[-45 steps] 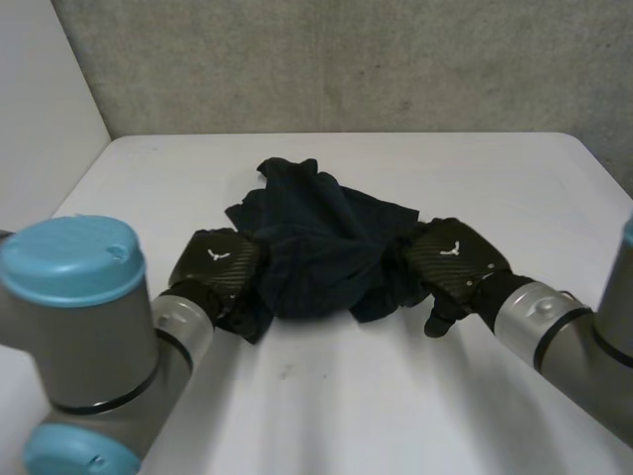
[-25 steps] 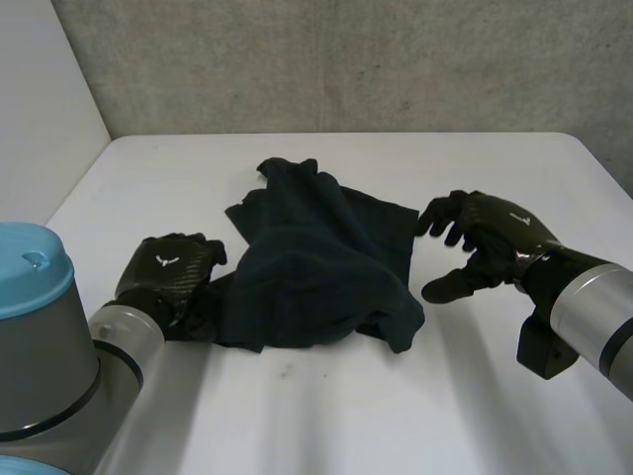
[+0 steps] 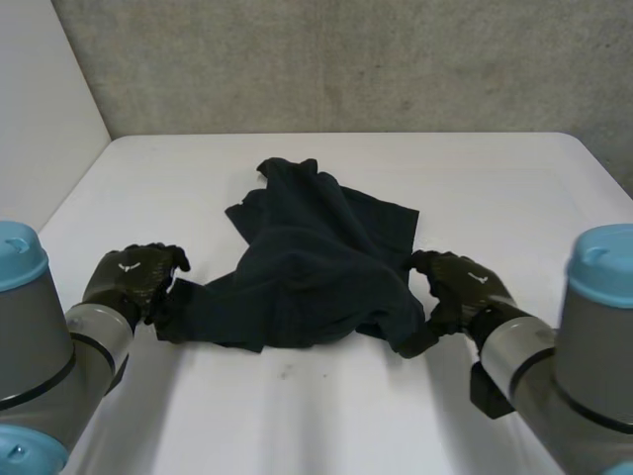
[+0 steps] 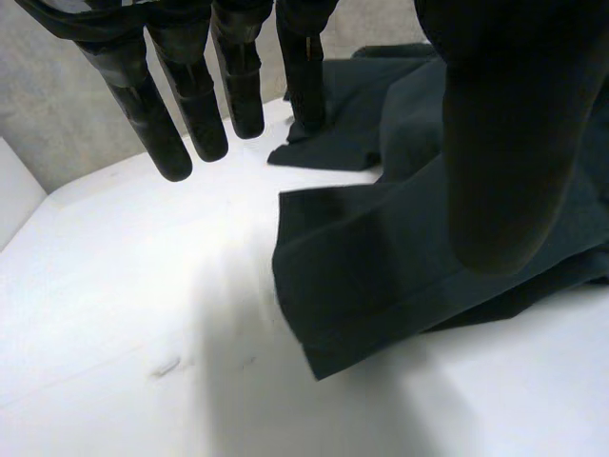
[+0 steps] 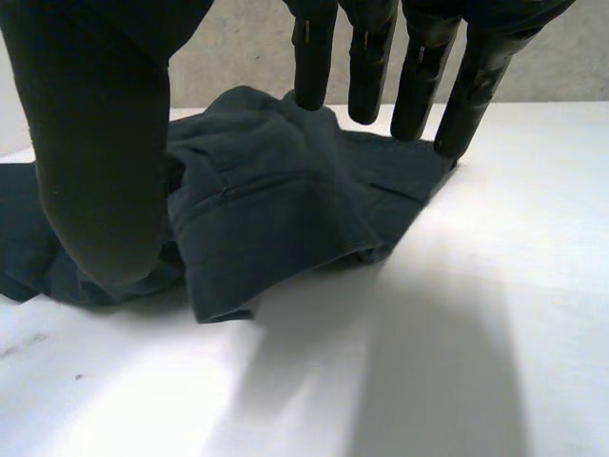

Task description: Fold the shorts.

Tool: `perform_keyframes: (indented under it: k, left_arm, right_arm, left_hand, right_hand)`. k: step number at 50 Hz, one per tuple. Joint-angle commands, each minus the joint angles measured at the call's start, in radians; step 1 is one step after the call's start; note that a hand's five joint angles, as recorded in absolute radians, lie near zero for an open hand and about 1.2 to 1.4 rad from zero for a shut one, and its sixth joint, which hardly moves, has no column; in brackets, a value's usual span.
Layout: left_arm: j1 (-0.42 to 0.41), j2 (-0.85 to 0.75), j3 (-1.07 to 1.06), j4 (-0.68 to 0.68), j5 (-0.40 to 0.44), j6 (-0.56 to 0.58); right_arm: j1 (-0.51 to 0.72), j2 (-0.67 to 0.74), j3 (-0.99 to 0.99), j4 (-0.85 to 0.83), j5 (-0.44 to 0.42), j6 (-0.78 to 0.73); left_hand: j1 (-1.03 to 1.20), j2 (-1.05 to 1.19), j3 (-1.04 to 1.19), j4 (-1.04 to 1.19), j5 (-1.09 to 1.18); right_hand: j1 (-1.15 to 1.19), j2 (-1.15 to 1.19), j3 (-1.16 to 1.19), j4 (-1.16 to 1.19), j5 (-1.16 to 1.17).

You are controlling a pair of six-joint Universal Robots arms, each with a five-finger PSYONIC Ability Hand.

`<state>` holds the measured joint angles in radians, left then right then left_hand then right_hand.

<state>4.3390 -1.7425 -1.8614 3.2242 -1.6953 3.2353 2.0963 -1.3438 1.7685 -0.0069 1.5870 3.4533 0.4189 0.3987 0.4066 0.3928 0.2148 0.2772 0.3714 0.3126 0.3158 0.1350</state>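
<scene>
Seen from the head camera, both hands' fingertips are tucked behind their own knuckles, so they are hard to read there. The left hand (image 3: 134, 277) sits at the near left corner of the shorts (image 3: 316, 267), and the right hand (image 3: 460, 287) sits at the near right corner. Whether either one touches cloth cannot be told from above. The dark shorts lie rumpled mid-desk, with one leg spread flat toward the left hand and the far part bunched up.

The desk (image 3: 514, 188) is white with a small smudge near the front. A rough grey wall (image 3: 346, 59) stands behind it, and a pale panel (image 3: 40, 89) stands on the left.

The wrist cameras settle the hands. The left hand's fingers (image 4: 205, 105) hang straight and apart above bare desk, and its thumb (image 4: 504, 143) looms over a hemmed edge of the shorts — no grip on the cloth. The right hand's fingers (image 5: 419, 86) are straight and spread over the far side of the cloth. Its thumb (image 5: 95, 162) is on the near side and blocks part of the cloth — a hemmed corner lies loose between them.
</scene>
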Motion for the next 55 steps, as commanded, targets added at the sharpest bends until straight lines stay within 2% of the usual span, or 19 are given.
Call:
perform_keyframes:
  k: [1, 5, 10, 13, 18, 29, 35, 41, 45, 49, 52, 55]
  left_arm:
    - [0.082, -0.031, -0.035, 0.052, 0.117, 0.095]
    - [0.103, -0.032, -0.045, 0.069, 0.158, 0.124]
    - [0.116, -0.067, -0.044, 0.082, 0.164, 0.129]
    - [0.114, -0.086, -0.047, 0.101, 0.164, 0.13]
    - [0.111, -0.117, -0.056, 0.166, 0.163, 0.132]
    - [0.083, -0.132, -0.07, 0.19, 0.16, 0.138]
    - [0.059, -0.023, -0.11, 0.184, 0.166, 0.138]
    - [0.034, 0.084, -0.215, 0.187, 0.167, 0.138]
    - [-0.013, 0.098, -0.254, 0.192, 0.164, 0.146]
    - [-0.021, 0.049, -0.262, 0.22, 0.161, 0.179]
    - [-0.024, -0.012, -0.248, 0.241, 0.155, 0.213]
    - [-0.022, -0.043, -0.237, 0.249, 0.154, 0.238]
  right_arm:
    - [0.062, 0.124, -0.09, -0.019, 0.011, 0.096]
    - [0.105, 0.179, -0.142, -0.041, 0.073, 0.09]
    - [0.117, 0.233, -0.179, -0.108, 0.255, 0.037]
    - [0.117, 0.232, -0.178, -0.148, 0.278, -0.031]
    - [0.108, 0.222, -0.15, -0.2, 0.254, -0.164]
    - [0.113, 0.206, -0.159, -0.193, 0.241, -0.187]
    - [0.116, 0.212, -0.162, -0.193, 0.237, -0.218]
    - [0.111, 0.207, -0.156, -0.2, 0.234, -0.246]
    - [0.11, 0.206, -0.156, -0.2, 0.217, -0.247]
    - [0.11, 0.204, -0.155, -0.199, 0.209, -0.247]
    - [0.11, 0.198, -0.15, -0.199, 0.206, -0.249]
    - [0.11, 0.192, -0.146, -0.197, 0.206, -0.252]
  left_hand:
    - [-0.003, 0.017, 0.009, 0.023, 0.027]
    - [-0.003, 0.017, 0.009, 0.023, 0.027]
    - [0.0, 0.02, 0.012, 0.026, 0.03]
    - [0.003, 0.023, 0.015, 0.029, 0.033]
    - [0.018, 0.038, 0.03, 0.044, 0.047]
    - [0.056, 0.076, 0.068, 0.082, 0.086]
    - [0.117, 0.138, 0.13, 0.143, 0.147]
    - [0.349, 0.37, 0.362, 0.376, 0.379]
    - [0.347, 0.367, 0.359, 0.373, 0.376]
    - [0.317, 0.338, 0.33, 0.343, 0.347]
    - [0.142, 0.162, 0.154, 0.168, 0.172]
    - [0.088, 0.108, 0.101, 0.114, 0.118]
  right_hand:
    - [0.06, -0.034, 0.025, 0.022, 0.028]
    - [0.23, 0.136, 0.194, 0.191, 0.198]
    - [1.118, 1.023, 1.082, 1.079, 1.085]
    - [1.119, 1.025, 1.084, 1.081, 1.087]
    - [1.119, 1.025, 1.084, 1.081, 1.087]
    - [1.119, 1.025, 1.084, 1.081, 1.087]
    - [1.119, 1.025, 1.084, 1.081, 1.087]
    - [1.119, 1.025, 1.084, 1.081, 1.087]
    - [1.119, 1.025, 1.084, 1.081, 1.087]
    - [1.119, 1.025, 1.084, 1.081, 1.087]
    - [1.119, 1.025, 1.084, 1.081, 1.087]
    - [1.119, 1.025, 1.084, 1.081, 1.087]
